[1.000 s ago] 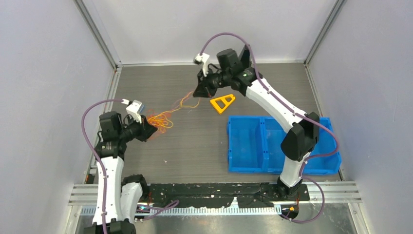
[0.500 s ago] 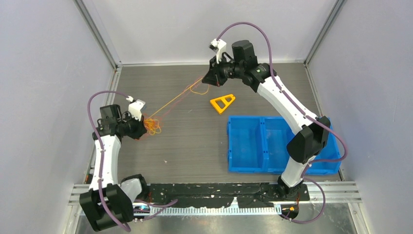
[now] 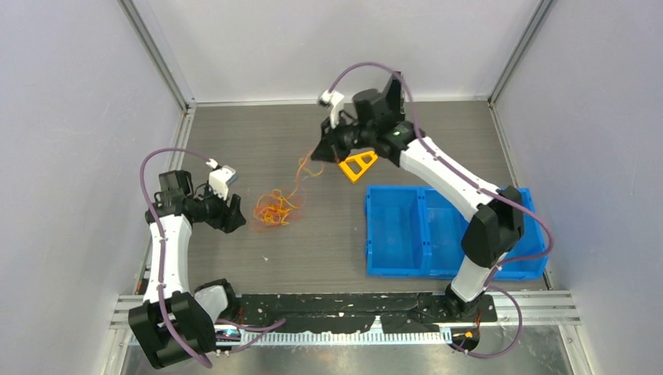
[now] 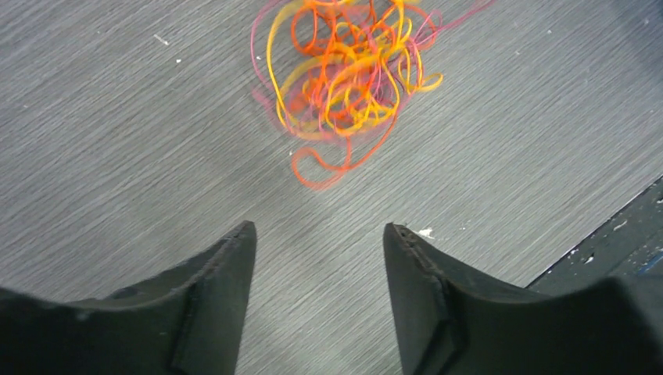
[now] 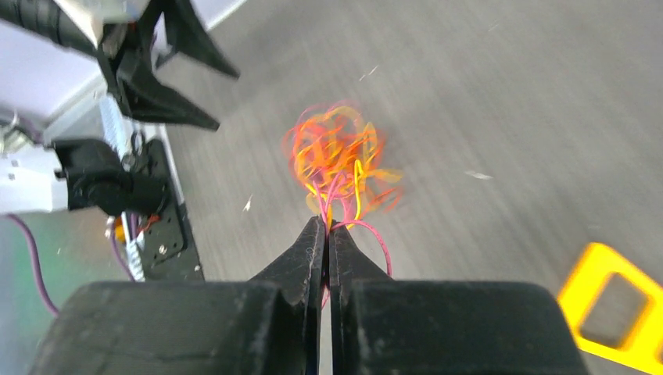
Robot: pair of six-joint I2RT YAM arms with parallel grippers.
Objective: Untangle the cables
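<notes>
This looks like a robotics lab test cell. A grey tabletop (image 3: pixel 313 250) is boxed in by plain pale walls (image 3: pixel 70 117), with aluminium rails (image 3: pixel 157 55) running up the far corners. A white left arm (image 3: pixel 168 258) and right arm (image 3: pixel 438 168) are bolted to a black plate (image 3: pixel 352 301) at the near edge. A blue plastic bin (image 3: pixel 395 234) sits on the right.

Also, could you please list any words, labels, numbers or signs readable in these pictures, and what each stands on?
None: no readable text or sign shows on the blue plastic bin, the yellow triangular frame, the tangled orange, yellow and red cables, or elsewhere.
</notes>
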